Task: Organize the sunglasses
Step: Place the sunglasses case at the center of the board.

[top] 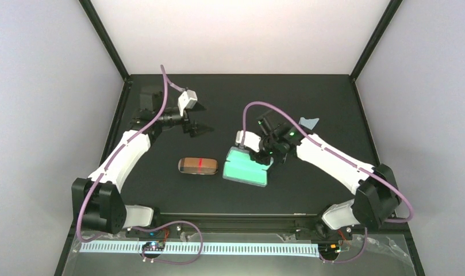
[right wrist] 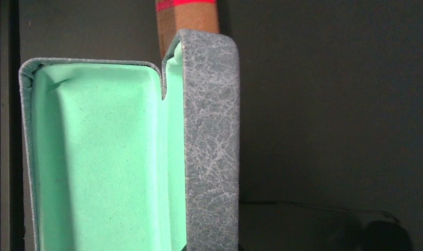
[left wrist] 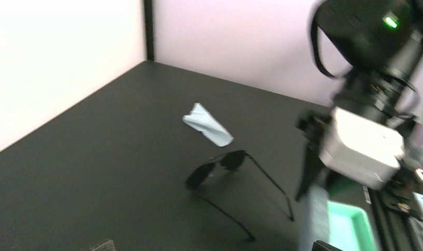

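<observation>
While unfolded, sunglasses (left wrist: 219, 166) front toward cloth (left wrist: 207, 124)

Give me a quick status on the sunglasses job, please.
Left gripper open, empty. Right gripper at rim of open blue-grey case, grip unclear. Black sunglasses on table, arms unfolded. Nothing between left gripper and them.

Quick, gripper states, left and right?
Left gripper: open, holding nothing.
Right gripper: closed, apparently on the rim of the open blue-grey case.
</observation>
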Tool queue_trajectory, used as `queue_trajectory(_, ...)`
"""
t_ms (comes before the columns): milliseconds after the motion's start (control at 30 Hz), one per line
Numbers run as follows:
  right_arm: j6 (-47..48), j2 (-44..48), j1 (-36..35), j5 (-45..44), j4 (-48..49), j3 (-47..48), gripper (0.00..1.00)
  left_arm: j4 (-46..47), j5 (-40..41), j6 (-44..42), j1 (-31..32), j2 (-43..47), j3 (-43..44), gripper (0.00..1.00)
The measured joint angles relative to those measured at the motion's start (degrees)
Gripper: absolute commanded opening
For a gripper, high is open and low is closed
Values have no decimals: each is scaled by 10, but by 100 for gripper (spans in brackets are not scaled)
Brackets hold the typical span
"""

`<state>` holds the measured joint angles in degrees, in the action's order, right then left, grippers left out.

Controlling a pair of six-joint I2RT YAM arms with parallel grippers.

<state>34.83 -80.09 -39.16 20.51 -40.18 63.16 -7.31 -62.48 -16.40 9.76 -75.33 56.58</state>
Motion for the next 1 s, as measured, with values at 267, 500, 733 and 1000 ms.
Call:
queue_trajectory(267, -11, -81, -67, -60, 31, -10, 2, 1, 110, 41, -27, 4, 12, 99)
queue_trajectory(500, -33, -149, -120, -113, 46, 14, 2, 1, 165, 60, -33, 4, 12, 99)
queue_trajectory(733, -48, -185, -157, -140, 48, 54, 2, 1, 208, 72, -44, 4, 12, 99)
queue_trajectory(1000, -50, -222, -197, -161, 49, 82, 2, 1, 239, 87, -55, 4, 12, 99)
